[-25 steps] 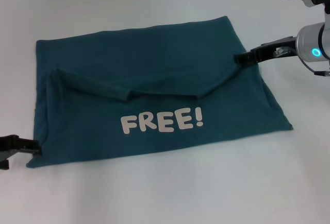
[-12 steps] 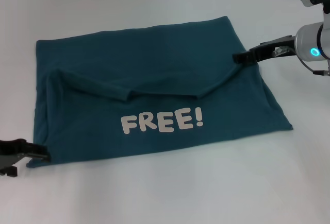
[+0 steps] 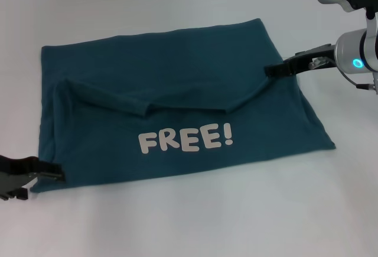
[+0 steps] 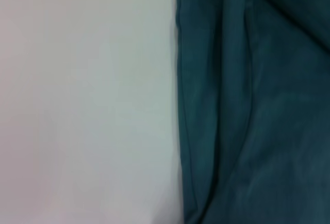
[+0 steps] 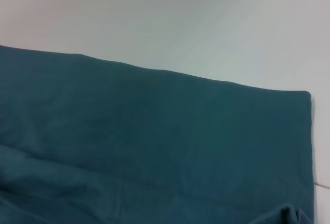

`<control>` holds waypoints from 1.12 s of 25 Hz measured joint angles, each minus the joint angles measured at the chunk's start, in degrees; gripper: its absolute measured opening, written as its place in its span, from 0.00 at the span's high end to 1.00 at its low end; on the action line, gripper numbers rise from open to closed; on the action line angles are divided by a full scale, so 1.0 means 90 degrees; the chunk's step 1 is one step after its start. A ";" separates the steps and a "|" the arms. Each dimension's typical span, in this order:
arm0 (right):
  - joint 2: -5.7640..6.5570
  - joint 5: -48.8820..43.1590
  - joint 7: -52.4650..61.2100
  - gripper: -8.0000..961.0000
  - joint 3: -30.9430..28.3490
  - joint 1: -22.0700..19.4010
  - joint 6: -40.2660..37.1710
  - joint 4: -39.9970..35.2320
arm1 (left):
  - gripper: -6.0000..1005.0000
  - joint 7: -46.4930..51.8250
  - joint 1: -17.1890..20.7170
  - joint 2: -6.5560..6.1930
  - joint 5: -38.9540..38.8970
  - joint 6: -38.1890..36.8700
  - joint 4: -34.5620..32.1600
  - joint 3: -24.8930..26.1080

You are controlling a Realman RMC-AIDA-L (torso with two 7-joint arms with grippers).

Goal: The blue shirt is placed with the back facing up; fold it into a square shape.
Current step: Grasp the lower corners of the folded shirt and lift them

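The blue shirt [image 3: 177, 91] lies flat on the white table, with a flap folded over it that shows white "FREE!" lettering [image 3: 185, 139]. The flap's edge sags in the middle and rises to my right gripper [image 3: 267, 70], which is open at the shirt's right side. My left gripper [image 3: 52, 178] stands open at the shirt's near left corner, its upper finger [image 3: 41, 171] reaching onto the cloth's edge. The left wrist view shows the shirt's side edge [image 4: 181, 131] against the table. The right wrist view shows plain shirt cloth [image 5: 154, 141] and a small bunched fold [image 5: 289, 216].
White table [image 3: 177, 221] surrounds the shirt on every side. The right arm's body [image 3: 360, 56], with a blue light on it, hangs at the far right. Nothing else stands on the table.
My left gripper has slid to the right, onto the shirt's near left corner. The right gripper has shifted slightly left and down. The shirt itself has not moved.
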State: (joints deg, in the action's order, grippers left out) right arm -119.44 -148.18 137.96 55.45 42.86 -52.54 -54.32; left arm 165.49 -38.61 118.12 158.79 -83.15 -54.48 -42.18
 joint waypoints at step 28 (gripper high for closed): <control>-0.0019 0.0000 0.0023 0.04 0.0181 0.0057 0.0003 0.0001 | 0.16 -0.0030 -0.0402 -0.0030 0.0022 0.0460 0.0750 -0.0051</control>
State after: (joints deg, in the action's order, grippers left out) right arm -119.62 -148.18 138.17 57.08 43.37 -52.51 -54.31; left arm 165.22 -42.23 117.85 158.99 -79.01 -47.73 -42.64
